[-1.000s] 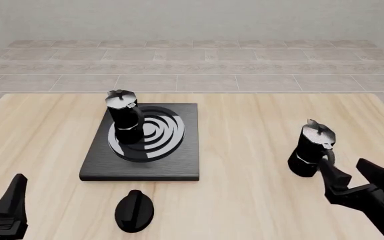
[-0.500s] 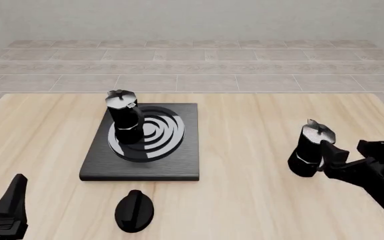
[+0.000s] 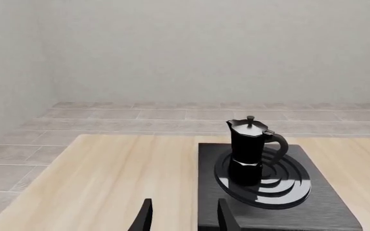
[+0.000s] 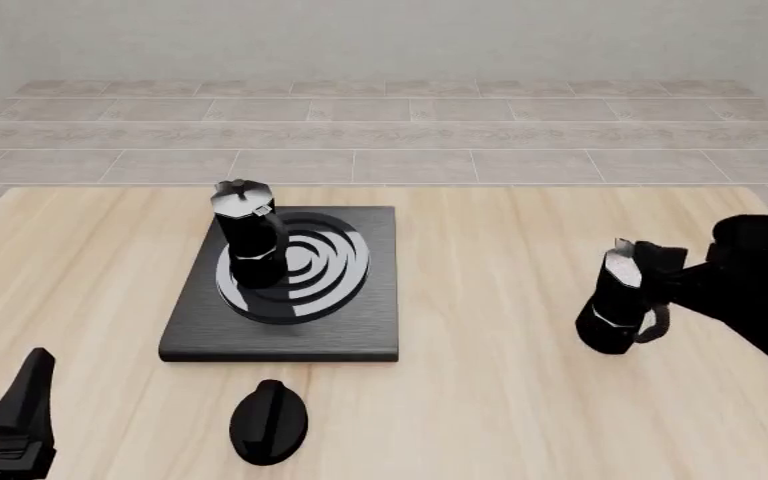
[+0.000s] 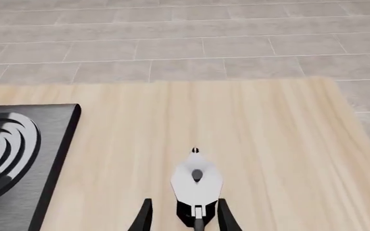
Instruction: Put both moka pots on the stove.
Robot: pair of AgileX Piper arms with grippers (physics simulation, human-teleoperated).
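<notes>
Right gripper (image 5: 183, 216) brought over the table pot (image 4: 620, 300)
Fingers were spread astride it — raised from a second ago; left gripper (image 3: 183, 217) was held parted.

Black moka pots (image 4: 251, 240), black stove (image 4: 357, 320) with silvery-white concentric rings

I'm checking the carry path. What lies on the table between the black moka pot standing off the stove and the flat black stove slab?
Only bare wooden tabletop between that black moka pot and the flat black stove slab, shown in the front view.

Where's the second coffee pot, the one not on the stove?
In the front view, the second moka pot stands on the table's right side, well right of the stove, with the right gripper straddling it.
</notes>
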